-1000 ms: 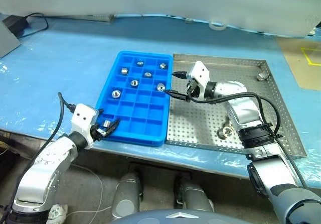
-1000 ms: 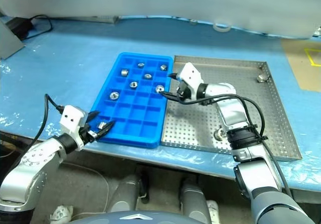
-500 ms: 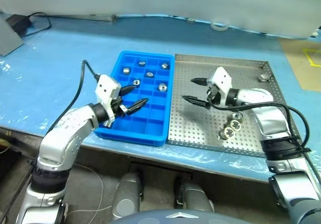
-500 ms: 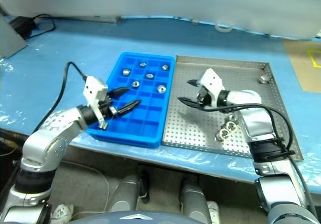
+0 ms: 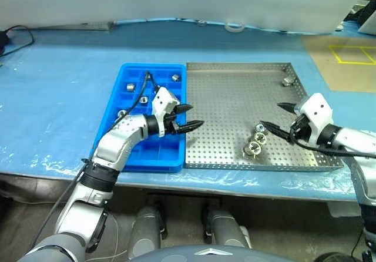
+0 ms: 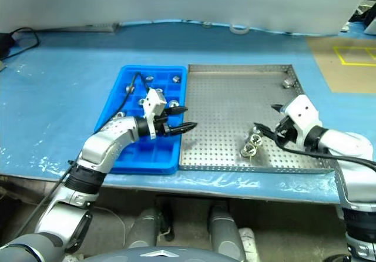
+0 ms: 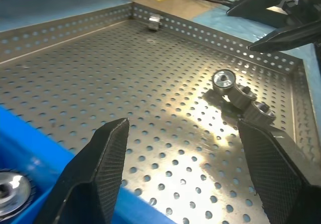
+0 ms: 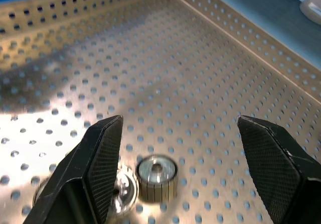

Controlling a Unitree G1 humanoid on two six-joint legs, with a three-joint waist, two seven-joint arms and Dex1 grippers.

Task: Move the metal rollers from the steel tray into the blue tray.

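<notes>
The steel tray lies right of the blue tray, edge to edge. A cluster of three metal rollers rests near the steel tray's front right, and another roller sits in its far right corner. Several rollers, such as one, lie in the blue tray's far compartments. My left gripper is open and empty, hovering over the seam between the trays and pointing at the cluster. Just right of the cluster, my right gripper is also open and empty, with a roller close below its fingers.
The trays sit on a blue-covered table whose front edge runs close under them. A roll of tape lies at the back. A brown surface with yellow markings adjoins the table at the far right.
My left gripper has swung right from the blue tray's near left corner to the seam between the trays. The right gripper has drawn back right, past the roller cluster. Both stayed open. The camera shifted.
</notes>
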